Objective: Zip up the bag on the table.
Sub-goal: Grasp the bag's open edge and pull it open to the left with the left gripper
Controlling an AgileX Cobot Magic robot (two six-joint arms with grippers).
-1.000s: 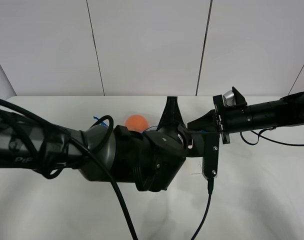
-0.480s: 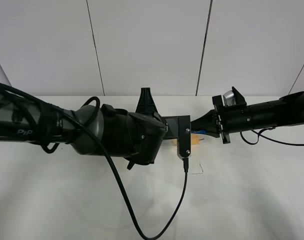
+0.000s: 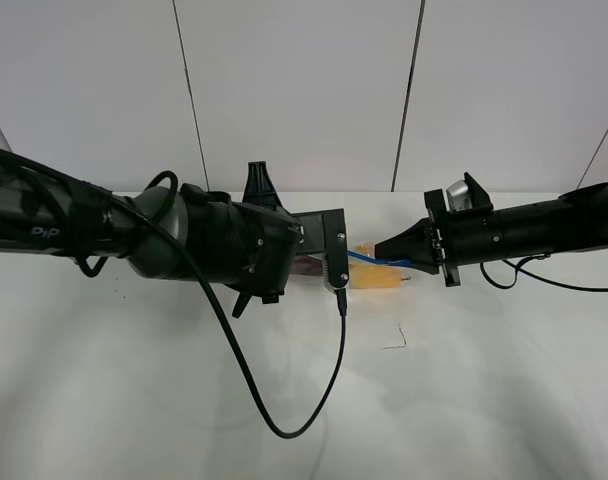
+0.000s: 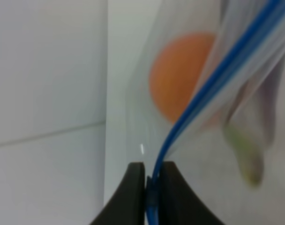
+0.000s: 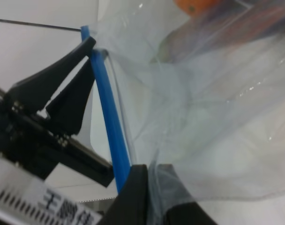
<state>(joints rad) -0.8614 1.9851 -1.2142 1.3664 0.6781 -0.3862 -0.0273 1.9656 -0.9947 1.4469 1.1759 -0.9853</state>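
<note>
Bag [image 3: 377,277] pinched at both ends.
My left claw [image 4: 152,183] clamps its blue zipper strip [image 4: 217,77] and my right claw its clear plastic.

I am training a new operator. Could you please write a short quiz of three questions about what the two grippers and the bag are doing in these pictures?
1. True or false: the right gripper is shut on the bag.
2. Which colour is the zipper strip that the left gripper pinches? A red, B blue, C green.
3. Fill in: the round fruit seen through the bag in the left wrist view is an ____.

Key: 1 true. 2 B. 3 orange.
</note>
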